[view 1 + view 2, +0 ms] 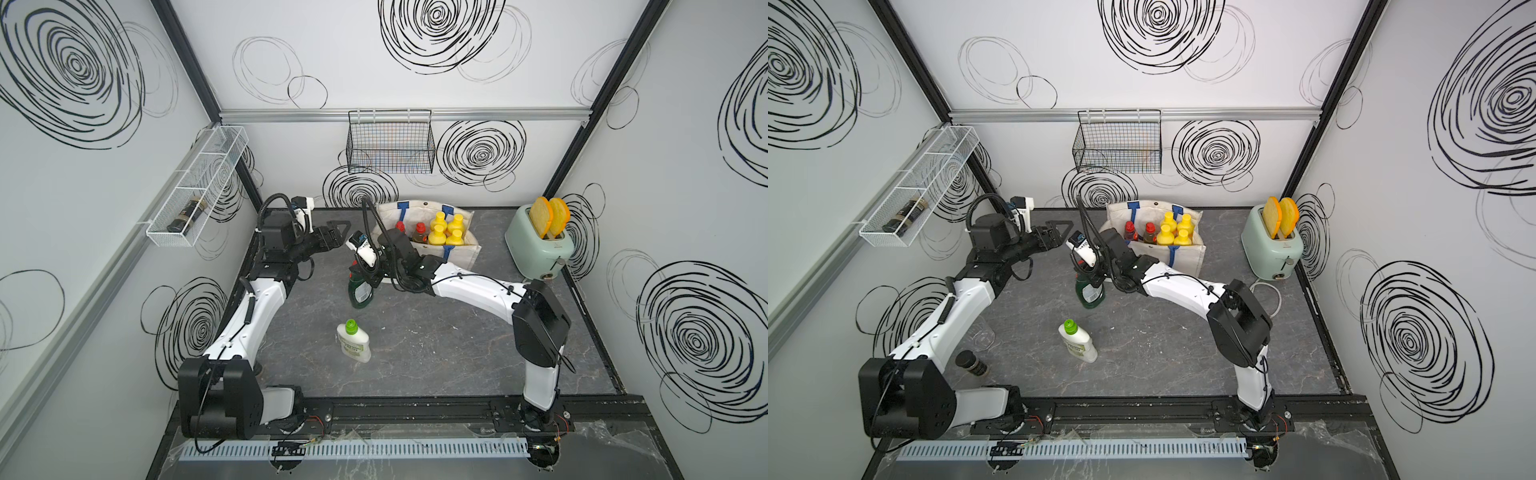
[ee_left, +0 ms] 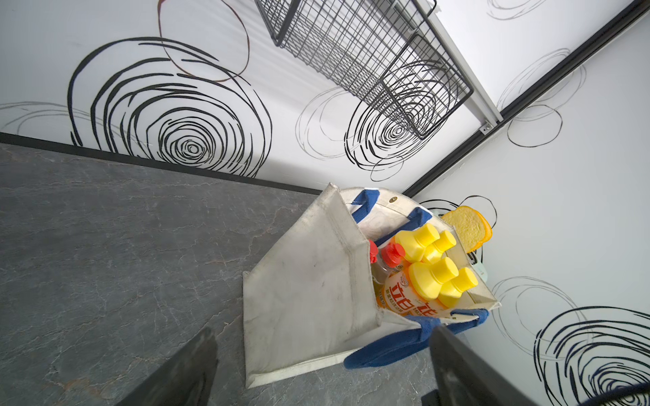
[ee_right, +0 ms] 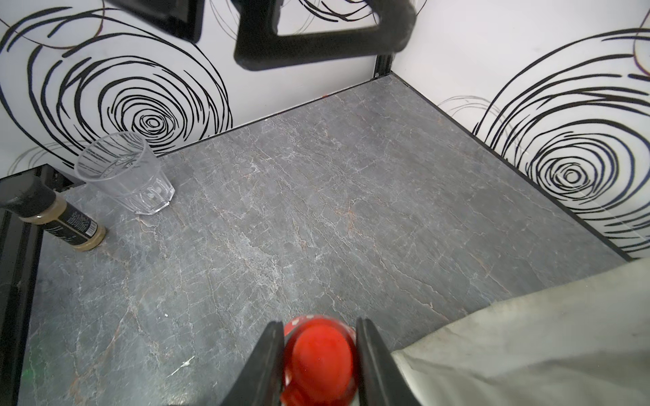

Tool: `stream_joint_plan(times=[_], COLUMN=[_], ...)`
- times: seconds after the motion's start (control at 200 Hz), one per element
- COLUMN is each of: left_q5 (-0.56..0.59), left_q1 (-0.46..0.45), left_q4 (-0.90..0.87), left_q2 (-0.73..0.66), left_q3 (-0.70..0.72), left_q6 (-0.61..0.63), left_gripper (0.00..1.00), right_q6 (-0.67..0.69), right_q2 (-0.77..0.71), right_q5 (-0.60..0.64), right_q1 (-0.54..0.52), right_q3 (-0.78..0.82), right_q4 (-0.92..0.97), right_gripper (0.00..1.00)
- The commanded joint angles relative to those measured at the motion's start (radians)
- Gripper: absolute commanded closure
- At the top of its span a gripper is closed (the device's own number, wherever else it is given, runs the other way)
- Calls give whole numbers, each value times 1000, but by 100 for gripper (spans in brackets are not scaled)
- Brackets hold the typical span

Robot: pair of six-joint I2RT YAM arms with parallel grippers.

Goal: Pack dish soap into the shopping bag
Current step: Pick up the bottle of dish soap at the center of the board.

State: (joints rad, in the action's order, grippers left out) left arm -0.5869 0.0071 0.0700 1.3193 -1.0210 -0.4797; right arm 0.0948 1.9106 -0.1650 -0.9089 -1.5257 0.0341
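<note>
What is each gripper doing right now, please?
Left gripper: open, holding nothing.
Right gripper: closed on the red cap of the green bottle.

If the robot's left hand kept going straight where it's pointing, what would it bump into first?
Probably the off-white canvas shopping bag with blue rope handles; its side wall sits straight ahead of the open left hand, though the depth is unclear.

Green bottle (image 1: pixel 360 291): red cap (image 3: pixel 318 355) mostly hidden under right gripper (image 1: pixel 365 275) in both top views. In right wrist view it is blurred and cut by the frame edge. Packed bottles (image 1: pixel 446 231) hidden below shoulders by bag (image 1: pixel 461 252) wall.
</note>
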Motion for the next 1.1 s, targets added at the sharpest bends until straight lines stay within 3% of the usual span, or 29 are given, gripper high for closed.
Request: stream_joint_plan(times=[0.0,0.67,1.096], left_q5=[-11,5,62], left_q1=[-7,-23,-67], left_q4=[39,11,-81], left_q2=[-17,-21,14], left_q3=[-1,-13,-84], left_q6=[3,24,108], left_gripper=[4,4,4], right_q6=[14,20,0], right_q2=[-20,-108,-130], right_q5=[32,46,69], right_q1=[2,2,45], right_q3=[-40,-226,-450], right_q4=[56,188,351], right_gripper=[100,100,100])
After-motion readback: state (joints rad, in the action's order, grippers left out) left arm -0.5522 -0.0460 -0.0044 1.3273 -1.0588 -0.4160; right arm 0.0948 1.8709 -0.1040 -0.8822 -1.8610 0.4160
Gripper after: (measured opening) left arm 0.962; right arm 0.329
